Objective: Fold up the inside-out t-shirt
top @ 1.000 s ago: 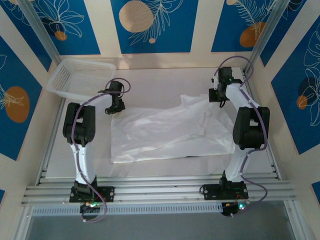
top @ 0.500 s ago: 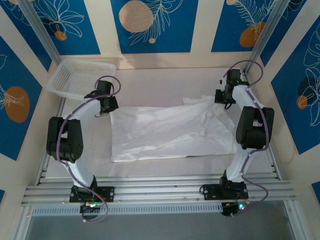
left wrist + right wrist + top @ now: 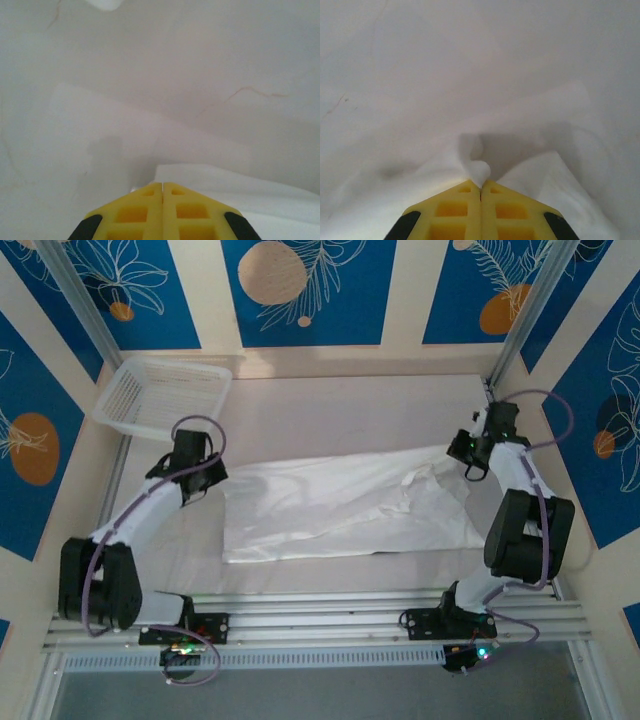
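The inside-out t-shirt (image 3: 340,505) lies white and wrinkled across the middle of the table, its far edge drawn taut between the two arms. My left gripper (image 3: 215,476) is at the shirt's far left corner. In the left wrist view, the gripper (image 3: 162,184) has its yellow fingers pressed together, and the shirt's edge (image 3: 240,185) lies right at their tips. My right gripper (image 3: 458,452) is at the far right corner. The right wrist view shows this gripper (image 3: 480,186) shut on a small pinched fold of shirt (image 3: 479,169).
A white mesh basket (image 3: 160,395) stands at the back left corner. Bare table (image 3: 330,410) lies beyond the shirt. Aluminium rails (image 3: 320,620) run along the near edge, by the arm bases.
Both arms swung outward, left arm leftward and right arm rightward. The shirt's far edge was pulled sideways, and the raised bunch on the right flattened out.
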Robot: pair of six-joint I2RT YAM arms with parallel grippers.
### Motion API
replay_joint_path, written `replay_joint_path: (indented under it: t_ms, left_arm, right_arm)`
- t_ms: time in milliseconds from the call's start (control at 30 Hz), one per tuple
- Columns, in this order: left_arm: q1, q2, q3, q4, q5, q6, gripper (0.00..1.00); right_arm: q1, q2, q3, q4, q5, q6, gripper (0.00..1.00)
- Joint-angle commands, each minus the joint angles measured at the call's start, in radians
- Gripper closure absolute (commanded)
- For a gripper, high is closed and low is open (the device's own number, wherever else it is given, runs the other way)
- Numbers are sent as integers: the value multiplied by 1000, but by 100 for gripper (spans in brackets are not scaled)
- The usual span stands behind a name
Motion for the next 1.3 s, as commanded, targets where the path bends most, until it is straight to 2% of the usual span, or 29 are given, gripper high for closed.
replay_joint_path:
  t_ms: [0, 133, 267, 433, 533, 567, 600, 633, 700, 800, 867, 967, 1100, 1267]
  left_arm:
    - [11, -7, -73, 29, -36, -46, 100]
    - [11, 8, -57, 18, -26, -39, 100]
    - [11, -56, -57, -4, -66, -37, 100]
    - [11, -153, -126, -18, -40, -37, 100]
    - [9, -195, -239, 48, 9, -53, 100]
    - [10, -199, -279, 66, 9, -69, 100]
    - [9, -197, -310, 89, 19, -79, 100]
    - [9, -192, -326, 106, 32, -85, 96]
    - [9, -180, -345, 139, 69, -95, 81]
    - [9, -190, -322, 146, 76, -85, 62]
    - [8, -203, -290, 128, 73, -58, 58]
    - [5, -221, -238, 113, 85, -17, 54]
    - [-24, -252, -212, 135, 136, 21, 49]
    - [-64, -284, -222, 154, 160, 46, 42]
  right_arm:
    - [-19, 25, -67, 88, -107, 92, 100]
    - [-22, 10, -38, 53, -126, 111, 100]
    - [-34, -80, -72, 64, -143, 180, 100]
    - [-59, -236, -301, 207, -119, 337, 100]
    - [-74, -290, -456, 295, -99, 390, 100]
    - [-76, -299, -500, 317, -101, 406, 99]
    - [-76, -306, -531, 328, -112, 413, 92]
    - [-77, -311, -548, 324, -122, 414, 85]
    - [-86, -339, -554, 298, -145, 421, 68]
    - [-84, -411, -503, 252, -135, 404, 60]
    - [-58, -439, -448, 225, -95, 363, 57]
    - [41, -409, -362, 195, -10, 248, 52]
    - [162, -246, -230, 120, 145, 116, 45]
    - [173, -30, -95, 81, 239, 52, 40]
